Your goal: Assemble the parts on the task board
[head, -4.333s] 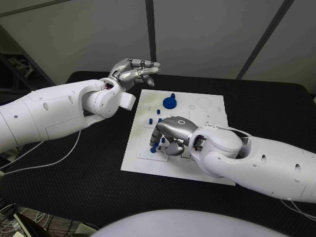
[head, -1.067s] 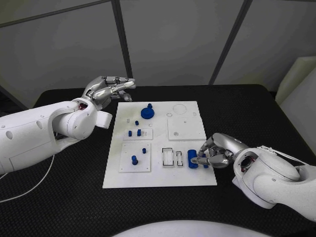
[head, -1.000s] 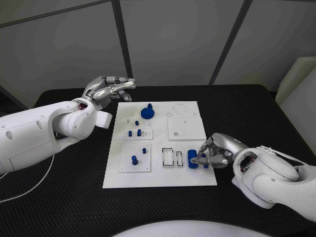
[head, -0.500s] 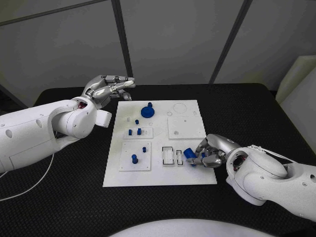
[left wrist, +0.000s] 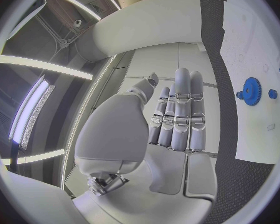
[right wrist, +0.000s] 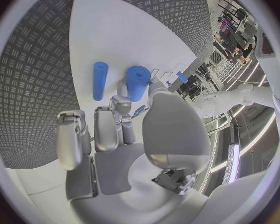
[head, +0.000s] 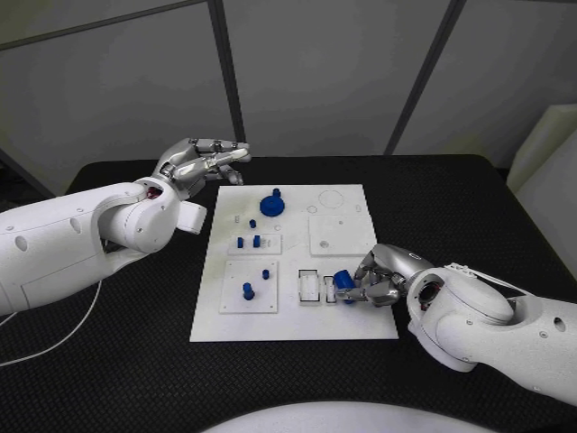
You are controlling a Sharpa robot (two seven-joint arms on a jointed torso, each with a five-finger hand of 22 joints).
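The right silver many-fingered hand [head: 377, 275] sits low over the near right part of the white rectangular task board [head: 297, 320], its fingers curled in around a short blue cylindrical part [head: 344, 280] that it pinches by the upper end; in the right wrist view the same thick blue cylinder [right wrist: 137, 82] juts out from between the thumb and a fingertip, tilted rather than upright, and a slimmer blue peg [right wrist: 100, 80] lies flat on the board just beside it, apart from the fingers. The held part hangs just beside the pair of narrow rectangular slots [head: 315, 287] cut in the board's near middle; whether its lower end touches the board I cannot tell. The left silver many-fingered hand [head: 206, 160] is raised over the far left corner of the black counter [head: 471, 198], well apart from the board's parts, holding nothing; the left wrist view shows its fingers [left wrist: 180, 115] laid close side by side and bent loosely forward, the thumb alongside. On the board's far half a round blue toothed gear [head: 273, 207] stands on its post, with a small blue knob just beyond it. Nearer, on the left side, a few small blue pegs [head: 247, 241] stand in a raised white square block, and two blue pegs stand in a second such block [head: 249, 302] nearer still. A plain white square plate [head: 339, 235] lies on the board's right side, beyond the right hand.
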